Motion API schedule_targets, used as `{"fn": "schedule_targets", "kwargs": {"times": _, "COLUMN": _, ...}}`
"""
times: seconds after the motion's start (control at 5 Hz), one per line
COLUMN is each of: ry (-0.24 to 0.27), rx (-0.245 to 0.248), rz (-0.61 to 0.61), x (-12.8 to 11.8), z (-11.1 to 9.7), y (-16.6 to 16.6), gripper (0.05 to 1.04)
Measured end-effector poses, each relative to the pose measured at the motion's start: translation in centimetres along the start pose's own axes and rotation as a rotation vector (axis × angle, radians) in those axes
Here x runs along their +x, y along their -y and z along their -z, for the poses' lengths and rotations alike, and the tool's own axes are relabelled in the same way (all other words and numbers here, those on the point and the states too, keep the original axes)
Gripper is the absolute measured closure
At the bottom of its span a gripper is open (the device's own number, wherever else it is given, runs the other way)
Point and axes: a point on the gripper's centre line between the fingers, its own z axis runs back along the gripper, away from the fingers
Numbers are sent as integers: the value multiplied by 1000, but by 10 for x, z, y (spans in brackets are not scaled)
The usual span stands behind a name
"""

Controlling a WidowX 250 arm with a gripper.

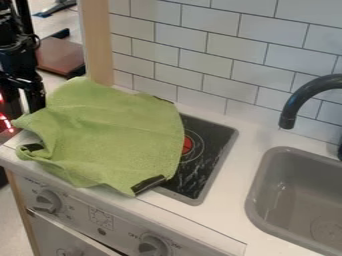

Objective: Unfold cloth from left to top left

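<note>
Camera view: green cloth partly covers stove.

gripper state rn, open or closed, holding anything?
Gripper: at the upper left, beside the green cloth; can't tell open or closed, or whether it has hold of the cloth.

I've got the left part of the stovetop hidden under the cloth, red burner spot partly covered too. Left of cloth, my arm gets cut by the frame edge; gripper detail too dark for me. Right of cloth, faucet and sink cut off. Lettering by the knob below cloth, too blurred to read.
</note>
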Motion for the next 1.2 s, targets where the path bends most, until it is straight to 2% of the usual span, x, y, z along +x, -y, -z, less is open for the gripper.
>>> {"fn": "schedule_targets", "kwargs": {"times": 0.2, "ry": 48, "rx": 14, "rz": 44, "x": 15, "z": -20, "y": 13, "gripper": 85}}
{"fn": "schedule_targets", "kwargs": {"times": 0.4, "ry": 53, "rx": -27, "rz": 90, "x": 24, "z": -26, "y": 35, "gripper": 85}}
{"fn": "schedule_targets", "kwargs": {"times": 0.6, "ry": 84, "rx": -44, "rz": 140, "x": 29, "z": -51, "y": 64, "gripper": 85}}
{"fn": "schedule_targets", "kwargs": {"times": 0.8, "ry": 72, "rx": -79, "rz": 157, "x": 19, "z": -49, "y": 90, "gripper": 85}}
{"fn": "schedule_targets", "kwargs": {"times": 1.0, "ry": 57, "rx": -66, "rz": 199, "x": 13, "z": -48, "y": 105, "gripper": 85}}
{"fn": "schedule_targets", "kwargs": {"times": 1.2, "ry": 60, "rx": -63, "rz": 201, "x": 14, "z": -49, "y": 105, "gripper": 85}}
